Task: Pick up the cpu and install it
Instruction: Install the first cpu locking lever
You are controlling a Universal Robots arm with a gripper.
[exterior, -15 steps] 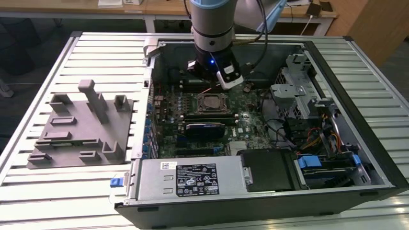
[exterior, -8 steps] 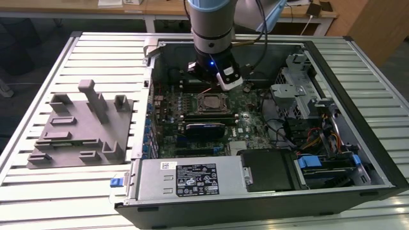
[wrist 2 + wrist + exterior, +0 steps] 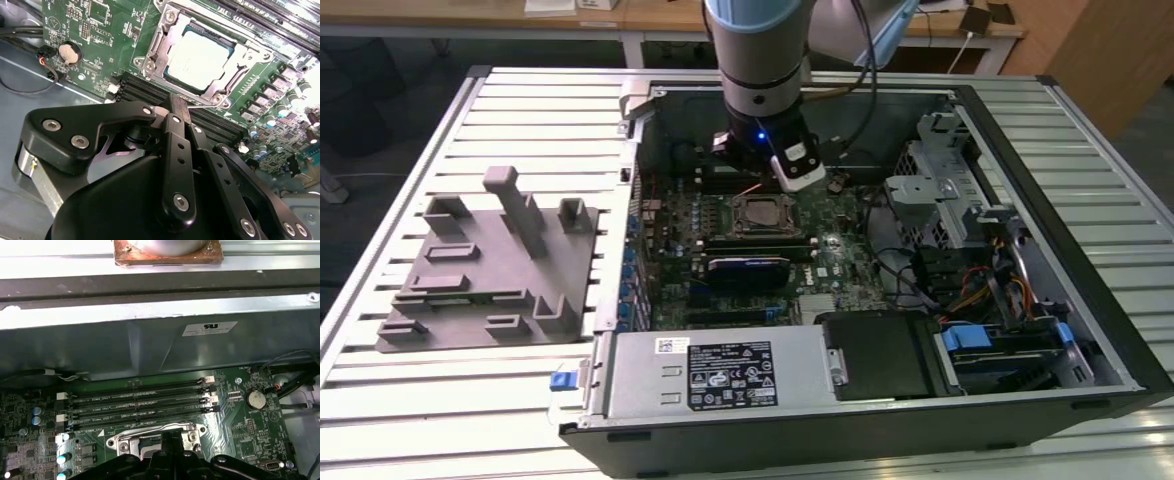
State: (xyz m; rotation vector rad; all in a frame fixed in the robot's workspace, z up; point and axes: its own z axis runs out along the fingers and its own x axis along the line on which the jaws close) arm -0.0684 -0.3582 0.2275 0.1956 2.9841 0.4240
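Installation is looking done: cpu (image 3: 200,60) is sitting in its socket frame (image 3: 156,45), at six o'clock from the jaws in the exterior view; they are pressing together, empty.

My arm (image 3: 761,60) is a round silver-grey tube with a pale blue cap (image 3: 731,14) at the joint, and a black cable (image 3: 863,40) hangs beside it. Low on my wrist (image 3: 761,112) shines a small blue light (image 3: 761,133), next to a white camera block (image 3: 798,166). My gripper (image 3: 178,107) is of matt black links (image 3: 100,125) with shiny silver screws (image 3: 51,125).
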